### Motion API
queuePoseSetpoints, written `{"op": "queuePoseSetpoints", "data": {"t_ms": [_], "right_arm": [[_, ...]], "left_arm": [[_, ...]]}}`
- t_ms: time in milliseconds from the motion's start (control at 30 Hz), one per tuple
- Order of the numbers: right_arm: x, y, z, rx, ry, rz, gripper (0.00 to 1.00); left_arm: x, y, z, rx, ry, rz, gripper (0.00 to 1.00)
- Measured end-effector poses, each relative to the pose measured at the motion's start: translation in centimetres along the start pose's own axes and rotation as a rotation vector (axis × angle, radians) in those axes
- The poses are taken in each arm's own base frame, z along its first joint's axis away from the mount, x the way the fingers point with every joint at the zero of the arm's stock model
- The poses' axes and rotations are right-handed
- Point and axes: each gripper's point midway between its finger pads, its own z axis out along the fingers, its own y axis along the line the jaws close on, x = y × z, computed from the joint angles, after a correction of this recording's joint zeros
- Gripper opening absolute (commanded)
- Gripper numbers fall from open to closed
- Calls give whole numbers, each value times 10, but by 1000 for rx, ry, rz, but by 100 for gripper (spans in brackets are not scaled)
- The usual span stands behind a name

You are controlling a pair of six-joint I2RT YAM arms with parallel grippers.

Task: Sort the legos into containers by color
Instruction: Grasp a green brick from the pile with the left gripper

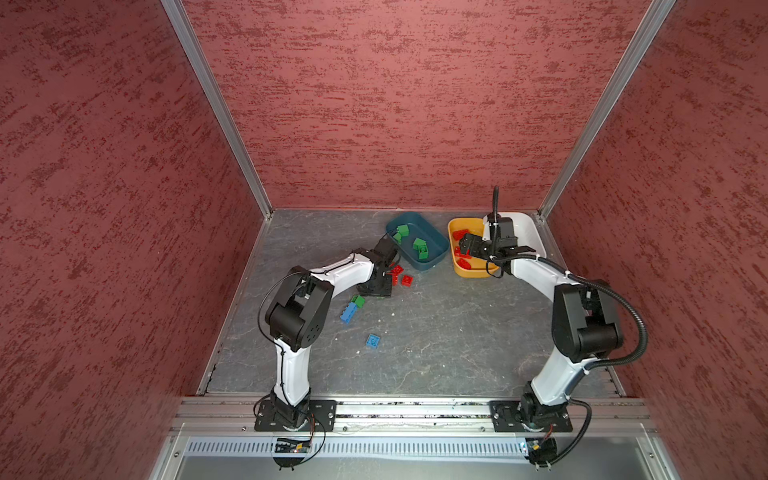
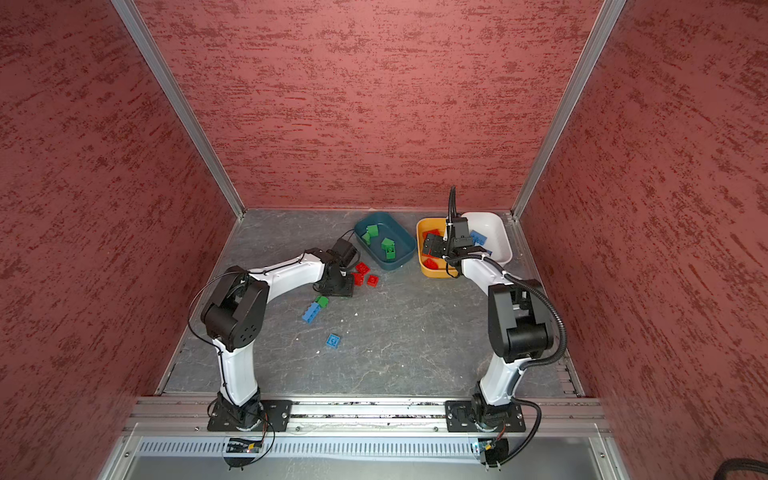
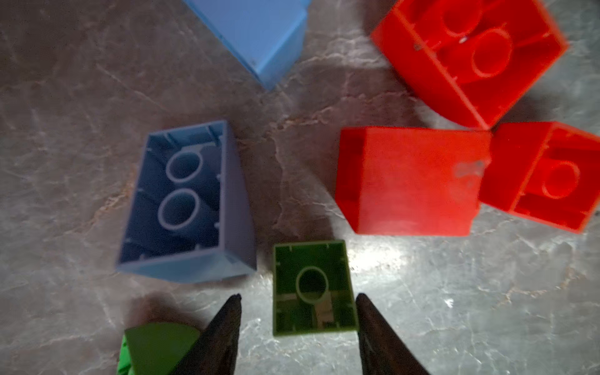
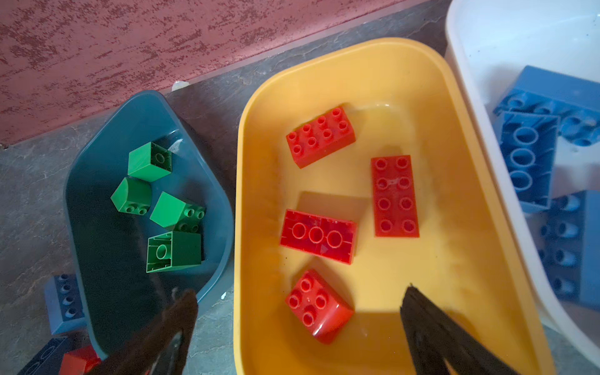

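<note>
- The small green brick (image 3: 313, 289) lies underside up on the worktop (image 3: 454, 308), between the fingertips of the left tool (image 3: 298, 296).
- The left tool is released. One fingertip (image 3: 362, 305) stands at the brick's edge, and the opposite one is clear of it, with worktop showing between.
- In both top views the left tool covers this brick.
- Near it lie a blue oblong brick (image 3: 188, 201), underside up, and a cluster of three red bricks (image 3: 412, 181).
- A second blue brick (image 3: 259, 35) is cut off by the frame edge.
- A green rounded piece (image 3: 152, 347) is partly behind a fingertip.
- A blue square brick (image 1: 372, 340) lies apart, nearer the arm bases.
- The teal tub (image 4: 107, 259) holds four green legos (image 4: 173, 251).
- The orange-yellow tub (image 4: 406, 81) holds four red legos (image 4: 394, 194).
- The white tub (image 4: 487, 39) holds blue legos (image 4: 526, 162). The frame edge cuts them off, so the count is unclear.
- The right tool (image 4: 301, 290) hangs over the orange-yellow tub, released, jaws spread wide and gripping nothing.
- In both top views the right arm hides parts of the orange-yellow and white tubs.
- A pale scuff on one red brick's side is illegible, and the stud tops are too blurred to read.
</note>
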Motion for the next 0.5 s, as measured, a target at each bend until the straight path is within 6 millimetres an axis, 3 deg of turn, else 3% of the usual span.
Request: {"op": "queuePoseSetpoints", "data": {"t_ms": [233, 500], "right_arm": [[0, 0, 0, 0, 0, 3, 99], [0, 0, 0, -1, 0, 4, 99]], "left_arm": [[-1, -3, 4, 6, 1, 17, 54], [-4, -3, 5, -28, -14, 26, 43]]}}
